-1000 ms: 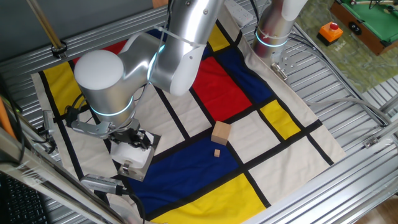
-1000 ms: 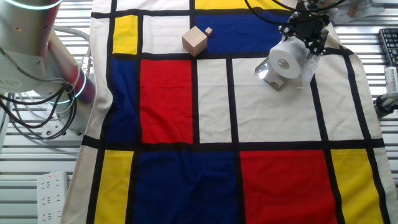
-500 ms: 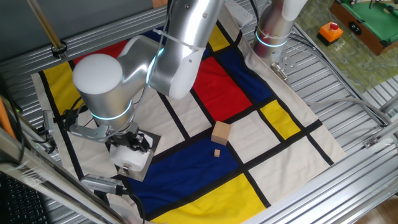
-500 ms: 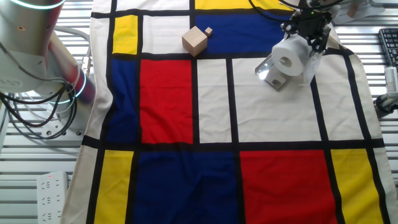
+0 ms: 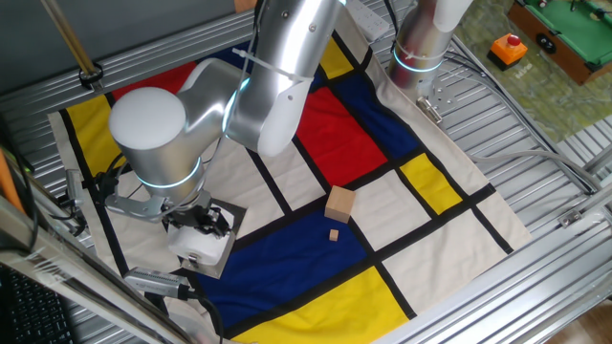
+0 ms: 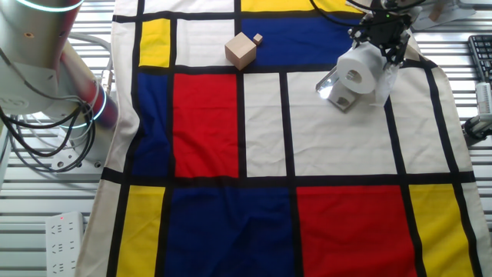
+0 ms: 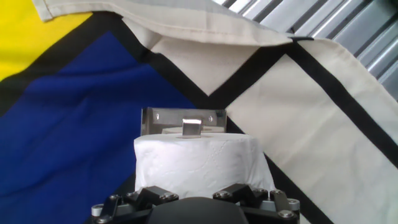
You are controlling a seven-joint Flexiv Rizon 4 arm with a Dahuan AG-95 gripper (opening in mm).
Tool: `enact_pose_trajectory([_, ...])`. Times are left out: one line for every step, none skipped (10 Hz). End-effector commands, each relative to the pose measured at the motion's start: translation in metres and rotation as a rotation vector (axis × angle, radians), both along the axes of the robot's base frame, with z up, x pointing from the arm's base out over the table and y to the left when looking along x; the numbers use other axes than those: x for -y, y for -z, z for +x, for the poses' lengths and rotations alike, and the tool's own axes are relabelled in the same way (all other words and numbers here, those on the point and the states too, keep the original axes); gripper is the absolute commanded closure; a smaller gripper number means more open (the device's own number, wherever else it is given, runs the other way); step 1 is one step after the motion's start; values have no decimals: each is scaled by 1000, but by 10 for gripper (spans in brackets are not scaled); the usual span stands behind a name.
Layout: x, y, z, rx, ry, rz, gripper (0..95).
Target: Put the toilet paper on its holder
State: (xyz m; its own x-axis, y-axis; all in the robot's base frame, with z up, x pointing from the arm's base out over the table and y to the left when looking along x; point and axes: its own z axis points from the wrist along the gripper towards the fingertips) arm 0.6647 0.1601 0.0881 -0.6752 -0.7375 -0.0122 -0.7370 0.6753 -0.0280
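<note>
- Jaws of the gripper (image 6: pixel 382 35) are clamped on the roll (image 6: pixel 359 68); the black fingers sit on either side of it, at the far end from the camera in the other fixed view.
- From the hand view, the gripper (image 7: pixel 199 198) housing fills the bottom edge and the roll (image 7: pixel 200 160) sits right in front of it, its embossed white paper facing the lens.
- Just beyond the roll in that view stands the holder (image 7: pixel 181 121), a shiny plate with a small metal fitting at its middle, partly hidden by the roll's top edge.
- Seen from the other fixed view, the roll lies on its side with its cardboard core facing the camera, over the holder (image 6: pixel 335 88), whose silver plate pokes out at the roll's lower left.
- Whether the bar is inside the core cannot be told from any view.
- One fixed view shows the roll (image 5: pixel 197 246) low under the arm's (image 5: pixel 258 76) big silver joint, over the holder (image 5: pixel 222 251), near the cloth's front left corner.
- All of it rests on a cloth (image 6: pixel 261 138) of red, blue, yellow and white panels with black lines.
- A wooden cube (image 6: pixel 240 51) sits well apart from the roll, with a much smaller block (image 6: pixel 258 38) just beside it.
- Both blocks show in one fixed view too, the cube (image 5: pixel 338 204) above the block (image 5: pixel 333 234).
</note>
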Motion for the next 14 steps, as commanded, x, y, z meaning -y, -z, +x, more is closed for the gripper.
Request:
enact_pose_trajectory([-1, 0, 1, -1, -1, 1, 950])
enact_pose_trajectory([0, 1, 1, 1, -4, 2, 950])
enact_pose_trajectory([0, 2, 1, 1, -5, 4, 950])
enact_pose_trajectory([0, 2, 1, 1, -6, 5, 950])
enact_pose_trajectory([0, 2, 1, 0, -11, 4, 950])
enact_pose_trajectory([0, 3, 1, 4, -46, 3, 950])
enact_pose_trajectory([1, 4, 2, 4, -65, 4, 380])
enact_pose_trajectory([1, 5, 2, 8, -73, 4, 0])
enact_pose_trajectory([1, 5, 2, 11, -75, 3, 0])
enact_pose_trajectory([1, 5, 2, 12, -74, 2, 0])
enact_pose_trajectory([1, 5, 2, 12, -75, 2, 0])
enact_pose_trajectory([1, 5, 2, 13, -75, 1, 0])
enact_pose_trajectory([1, 5, 2, 13, -77, 1, 0])
enact_pose_trajectory([1, 5, 2, 14, -78, 1, 0])
